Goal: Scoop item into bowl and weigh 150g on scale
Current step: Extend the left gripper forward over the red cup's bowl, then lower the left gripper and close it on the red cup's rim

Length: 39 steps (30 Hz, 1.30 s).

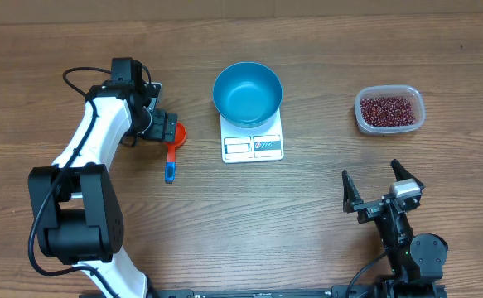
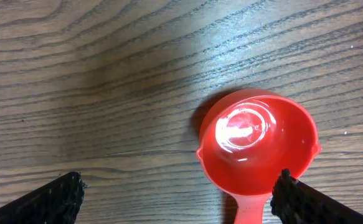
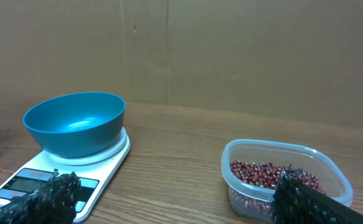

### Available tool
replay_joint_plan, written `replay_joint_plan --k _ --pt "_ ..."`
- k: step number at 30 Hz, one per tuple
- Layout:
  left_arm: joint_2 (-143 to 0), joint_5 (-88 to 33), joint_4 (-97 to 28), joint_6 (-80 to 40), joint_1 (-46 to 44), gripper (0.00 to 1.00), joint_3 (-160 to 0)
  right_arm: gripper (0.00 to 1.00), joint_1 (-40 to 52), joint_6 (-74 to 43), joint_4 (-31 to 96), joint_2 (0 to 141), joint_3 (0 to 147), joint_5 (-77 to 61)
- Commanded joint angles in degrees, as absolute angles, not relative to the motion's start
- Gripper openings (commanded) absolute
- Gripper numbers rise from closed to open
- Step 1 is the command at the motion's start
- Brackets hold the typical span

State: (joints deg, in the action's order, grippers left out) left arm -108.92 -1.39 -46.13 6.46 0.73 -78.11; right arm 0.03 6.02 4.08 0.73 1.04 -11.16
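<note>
Overhead: the left gripper (image 1: 167, 127) hovers spread wide over the orange-red scoop (image 1: 179, 134), which lies on the desk (image 1: 307, 223). It grasps nothing. The blue bowl (image 1: 247, 93) sits on the white scale (image 1: 253, 147). The red-brown beans (image 1: 387, 108) lie in a clear container (image 1: 390, 88) well to the right. The right gripper (image 1: 382, 186) stands released and empty, near that container.

Left wrist: 2 fingers flank the scoop's cup; whether they touch it cannot be told.

Right wrist: the spread fingers frame the bowl, scale and beans, touching none.
</note>
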Motion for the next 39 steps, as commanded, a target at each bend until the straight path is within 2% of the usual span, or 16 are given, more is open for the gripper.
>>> replay_joint_plan --k 1,39 --pt "-109.4 -0.9 -45.6 7.7 0.8 0.99 -79.1 1.00 -0.2 6.1 3.8 0.1 0.4 -11.0" --pt "-109.4 -2.7 -44.4 7.7 0.7 1.00 -78.9 1.00 -0.2 6.1 3.8 0.1 0.4 -11.0"
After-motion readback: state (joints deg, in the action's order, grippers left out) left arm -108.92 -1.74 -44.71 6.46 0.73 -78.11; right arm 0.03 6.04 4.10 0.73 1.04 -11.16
